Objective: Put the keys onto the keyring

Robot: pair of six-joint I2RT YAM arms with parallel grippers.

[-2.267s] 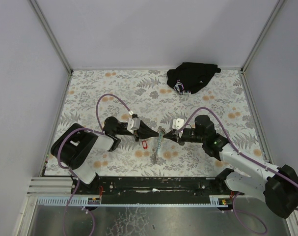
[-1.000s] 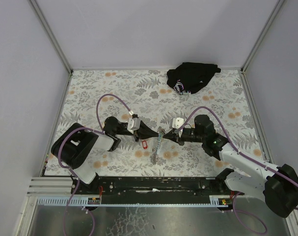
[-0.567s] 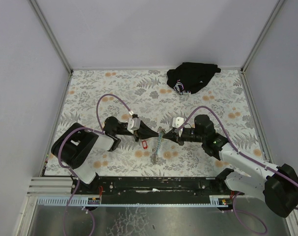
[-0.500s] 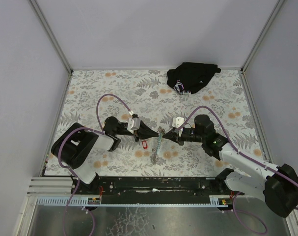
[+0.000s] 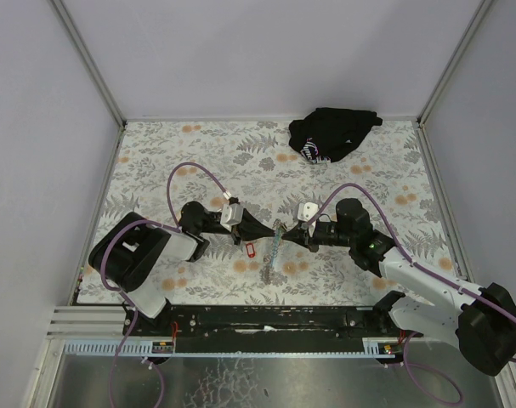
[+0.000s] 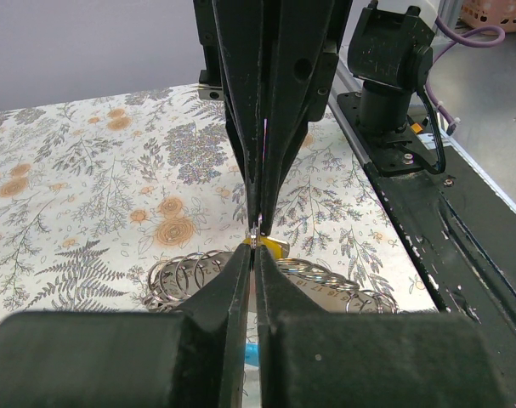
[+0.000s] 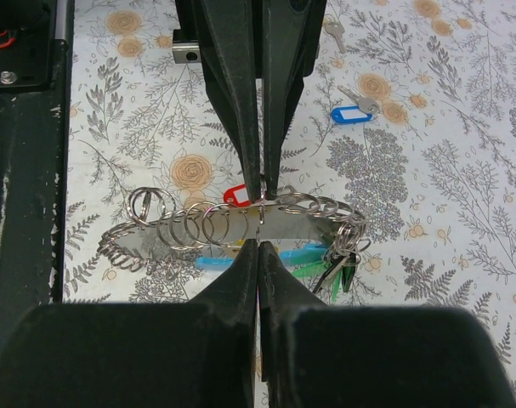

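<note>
Floral cloth covered the table point(image 5: 198, 153), where the left gripper point(image 7: 260, 189) and right gripper point(image 7: 258, 248) met tip to tip. Both were pinched shut, apparently on one loop of the keyring point(image 7: 215, 225) directly between them. A red-tagged key point(image 7: 234, 195) lay just beside the tips. Opening that loop would need a slow, even pull apart.

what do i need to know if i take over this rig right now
Left gripper: shut, tip to tip with the right one over the keyring.
Right gripper: shut; whether either pinches a ring is unclear.
Keys: blue-tagged key and another key lie loose, apart from the keyring; green-tagged keys bunch at its end, seemingly on it.
Left to do: thread the loose keys on.
</note>
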